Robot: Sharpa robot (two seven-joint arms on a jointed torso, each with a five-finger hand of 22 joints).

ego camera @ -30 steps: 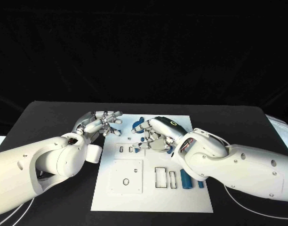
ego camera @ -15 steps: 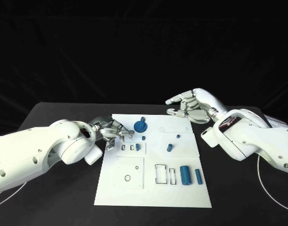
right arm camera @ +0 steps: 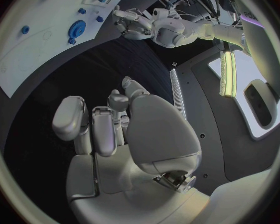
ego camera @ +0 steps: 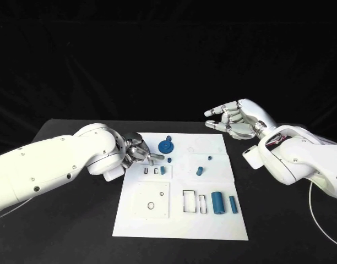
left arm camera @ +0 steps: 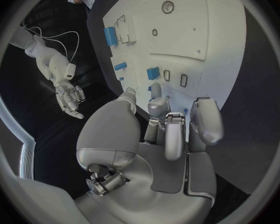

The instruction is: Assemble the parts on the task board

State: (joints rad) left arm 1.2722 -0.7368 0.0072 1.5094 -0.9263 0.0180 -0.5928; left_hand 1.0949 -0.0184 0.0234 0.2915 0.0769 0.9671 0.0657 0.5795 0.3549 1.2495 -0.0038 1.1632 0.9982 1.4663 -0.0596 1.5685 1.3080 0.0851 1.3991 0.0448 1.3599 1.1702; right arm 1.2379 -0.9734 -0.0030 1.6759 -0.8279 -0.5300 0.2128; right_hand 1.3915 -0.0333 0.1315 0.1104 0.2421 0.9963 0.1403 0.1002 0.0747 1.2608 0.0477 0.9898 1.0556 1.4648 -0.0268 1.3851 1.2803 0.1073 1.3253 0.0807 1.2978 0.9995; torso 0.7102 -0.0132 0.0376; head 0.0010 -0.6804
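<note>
Head view, left hand (ego camera: 139, 152): it lay at the task board's upper left edge, fingers curled toward the board, fingertips over the white surface; nothing showed between them
Left wrist view, left hand (left arm camera: 159, 134): fingers half curled and set apart from one another, no part in them; whether the fingertips touched the board I could not tell
Right hand (ego camera: 238, 121): raised off the board, above the black table (ego camera: 295, 220) beyond the board's far corner, fingers loosely spread, holding nothing
Right wrist view, right hand (right arm camera: 115, 129): palm bare, fingers bent a little and apart
Task board (ego camera: 216, 231): white plate lying flat between the two arms, its upper left edge just beside the left hand
Blue gear (ego camera: 166, 147): round piece on the board, just beyond the left fingertips, apart from them; also seen from the right wrist (right arm camera: 76, 29)
Small blue piece (ego camera: 162, 170): by the two little slots, just below the left fingertips
Blue peg (ego camera: 199, 171): mid-board, well apart from the left hand, between the two hands
Large blue cylinder (ego camera: 217, 203): lying on the board's lower part, well apart from both hands
Slim blue cylinder (ego camera: 233, 204): just beside the large one, on the side nearer the right arm
</note>
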